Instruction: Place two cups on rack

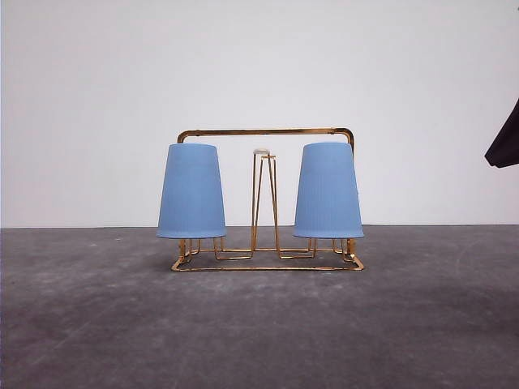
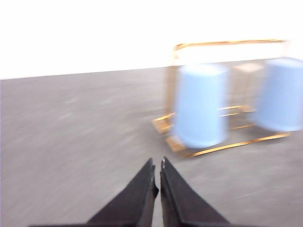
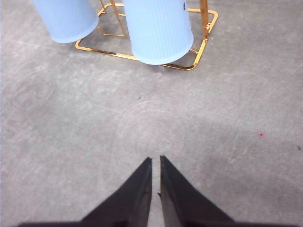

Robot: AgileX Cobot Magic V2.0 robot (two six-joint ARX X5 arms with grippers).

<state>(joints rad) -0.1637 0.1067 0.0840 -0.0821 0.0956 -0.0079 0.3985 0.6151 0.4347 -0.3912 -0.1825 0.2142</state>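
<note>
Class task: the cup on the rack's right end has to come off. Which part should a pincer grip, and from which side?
Grip the right cup across its ribbed wall, coming from the front. It hangs upside down on the rack, wide mouth lowest, and has no handle. Then lift straight up.

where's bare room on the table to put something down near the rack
Bare grey table runs all along the front of the rack and out past both cups, left cup and right cup. It is crowded only inside the rack, between the cups, around the middle prongs.

Grey table (image 1: 97,324) — plain white wall (image 1: 97,97) behind.
</note>
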